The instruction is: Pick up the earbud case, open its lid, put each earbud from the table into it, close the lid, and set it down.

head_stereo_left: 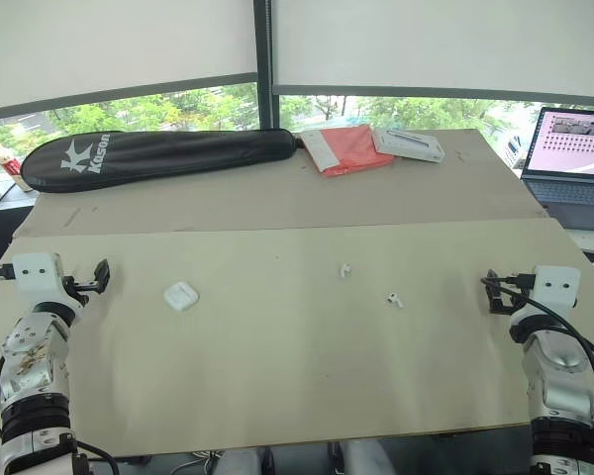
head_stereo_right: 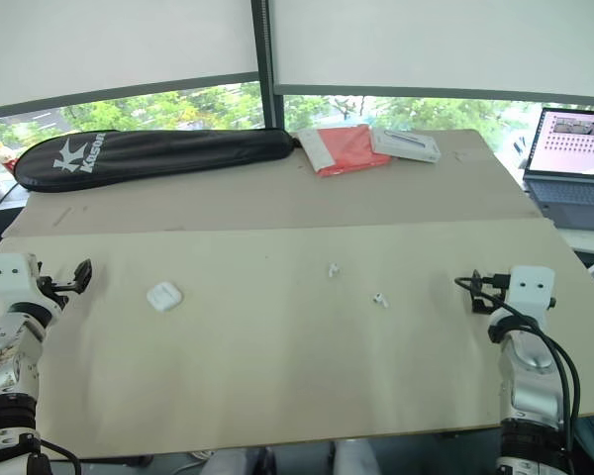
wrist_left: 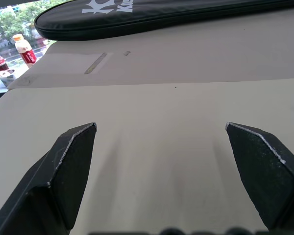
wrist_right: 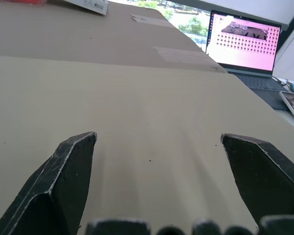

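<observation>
The case [head_stereo_left: 180,296] is lying on the desk's [head_stereo_left: 277,376] left half, closest to the left gripper [head_stereo_left: 101,276], whose fingers [wrist_left: 68,166] are standing wide, empty.

The laptop [head_stereo_left: 574,163] at two o'clock runs off the edge, while the far earbud [head_stereo_left: 345,269] and near earbud [head_stereo_left: 394,299] are too small to tell left from right.
</observation>
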